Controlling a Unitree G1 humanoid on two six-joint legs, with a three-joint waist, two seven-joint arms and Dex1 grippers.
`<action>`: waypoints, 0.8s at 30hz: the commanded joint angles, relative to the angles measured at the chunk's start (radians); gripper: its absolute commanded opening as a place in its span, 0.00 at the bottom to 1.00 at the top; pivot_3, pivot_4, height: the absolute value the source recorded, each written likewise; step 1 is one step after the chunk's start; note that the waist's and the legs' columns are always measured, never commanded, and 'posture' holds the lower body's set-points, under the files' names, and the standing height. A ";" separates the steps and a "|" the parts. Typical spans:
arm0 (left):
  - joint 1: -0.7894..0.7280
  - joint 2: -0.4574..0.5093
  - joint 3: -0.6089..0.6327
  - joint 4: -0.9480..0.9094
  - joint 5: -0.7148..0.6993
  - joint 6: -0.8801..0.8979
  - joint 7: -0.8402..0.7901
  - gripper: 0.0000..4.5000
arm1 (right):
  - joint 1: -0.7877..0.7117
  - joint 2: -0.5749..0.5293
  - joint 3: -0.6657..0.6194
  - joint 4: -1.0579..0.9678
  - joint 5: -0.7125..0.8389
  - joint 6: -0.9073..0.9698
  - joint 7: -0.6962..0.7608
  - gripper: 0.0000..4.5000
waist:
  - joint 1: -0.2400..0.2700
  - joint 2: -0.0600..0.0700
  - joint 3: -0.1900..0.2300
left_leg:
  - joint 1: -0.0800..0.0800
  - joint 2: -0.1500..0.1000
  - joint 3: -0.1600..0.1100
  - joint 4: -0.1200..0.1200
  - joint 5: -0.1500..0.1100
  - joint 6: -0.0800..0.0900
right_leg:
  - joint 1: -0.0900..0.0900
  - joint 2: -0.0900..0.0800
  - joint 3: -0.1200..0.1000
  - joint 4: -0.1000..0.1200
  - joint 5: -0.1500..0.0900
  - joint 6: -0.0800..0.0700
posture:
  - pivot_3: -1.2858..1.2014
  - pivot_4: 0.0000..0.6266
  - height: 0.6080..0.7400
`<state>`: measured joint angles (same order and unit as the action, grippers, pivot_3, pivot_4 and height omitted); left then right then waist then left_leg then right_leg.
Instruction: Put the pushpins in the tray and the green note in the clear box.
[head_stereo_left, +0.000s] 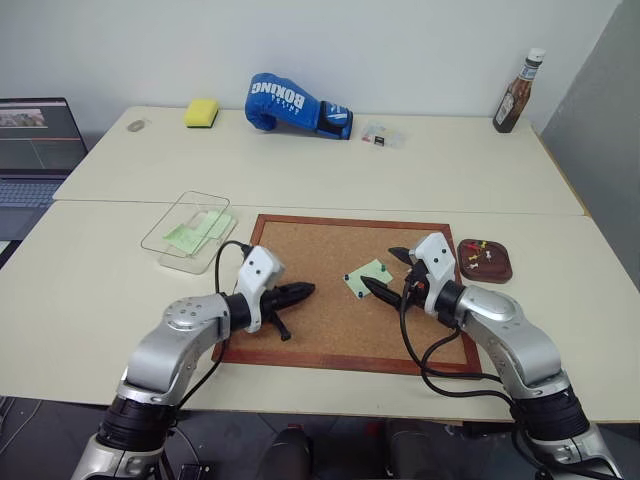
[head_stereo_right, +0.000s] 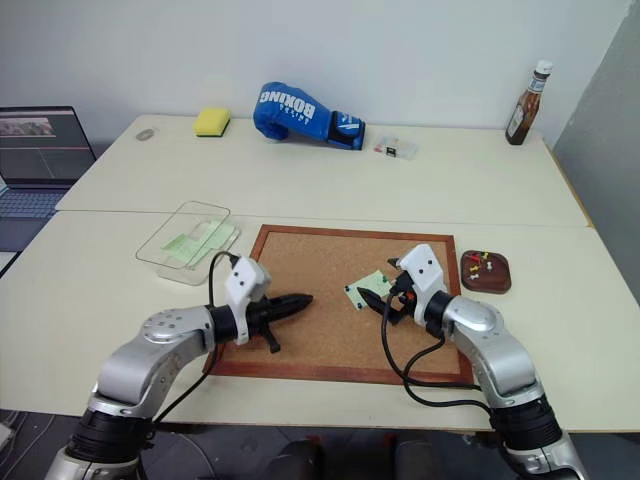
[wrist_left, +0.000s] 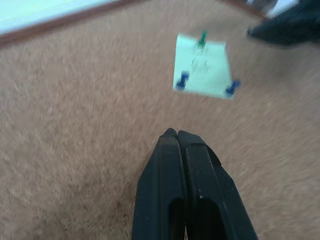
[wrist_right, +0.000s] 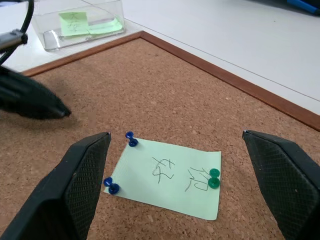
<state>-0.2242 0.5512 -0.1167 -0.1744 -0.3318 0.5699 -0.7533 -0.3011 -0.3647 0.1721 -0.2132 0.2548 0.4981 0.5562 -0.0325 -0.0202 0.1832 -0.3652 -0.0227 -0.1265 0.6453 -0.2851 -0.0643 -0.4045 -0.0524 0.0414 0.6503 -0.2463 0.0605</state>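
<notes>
A pale green note (head_stereo_left: 367, 277) lies on the corkboard (head_stereo_left: 320, 330), held by three pushpins: two blue ones (wrist_right: 131, 139) (wrist_right: 112, 186) and a green one (wrist_right: 214, 177). My right gripper (head_stereo_left: 386, 270) is open just right of the note, with one finger at the note's near edge and the other behind it; the wrist view shows the note between and just beyond its fingers (wrist_right: 85, 175). My left gripper (head_stereo_left: 305, 291) is shut and empty, low over the cork left of the note and pointing at it. The brown tray (head_stereo_left: 497, 278) right of the board holds several pins. The clear box (head_stereo_left: 185, 205) at the left holds green notes.
Along the back of the table lie a blue boxing glove (head_stereo_left: 295, 103), a yellow sponge (head_stereo_left: 201, 113), a small clear case (head_stereo_left: 380, 133) and a sauce bottle (head_stereo_left: 518, 92). A laptop (head_stereo_left: 30, 150) stands at the far left. Cables trail from both wrists.
</notes>
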 joint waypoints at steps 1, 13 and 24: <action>0.032 -0.009 -0.036 0.033 0.044 -0.028 0.012 0.00 | -0.032 0.035 -0.010 0.035 -0.012 -0.034 -0.020 1.00 | 0.000 0.001 -0.001 | 0.000 0.000 0.000 0.000 0.000 0.000 | 0.000 0.000 0.000 0.000 0.000 0.000 | 0.52 0.24 1.00; 0.034 -0.006 -0.007 0.052 0.035 -0.019 -0.008 0.00 | -0.078 0.095 -0.015 0.187 -0.040 -0.097 -0.025 1.00 | -0.002 0.003 -0.003 | 0.003 0.000 0.001 0.001 0.000 0.000 | 0.000 0.000 0.001 0.006 0.000 0.000 | 0.52 0.24 1.00; 0.013 0.006 0.013 0.044 0.033 -0.016 -0.008 0.00 | -0.111 0.123 -0.020 0.307 -0.066 -0.179 -0.022 0.80 | -0.008 0.003 -0.003 | 0.004 0.000 0.001 0.001 0.001 0.000 | 0.000 0.000 0.001 0.008 0.000 0.000 | 0.52 0.24 1.00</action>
<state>-0.2098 0.5439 -0.1054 -0.1484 -0.3094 0.5334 -0.7591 -0.3948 -0.2466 0.1677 0.0946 0.1944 0.3545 0.5301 -0.0406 -0.0174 0.1801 -0.3616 -0.0228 -0.1259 0.6460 -0.2845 -0.0641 -0.4046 -0.0522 0.0423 0.6582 -0.2465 0.0602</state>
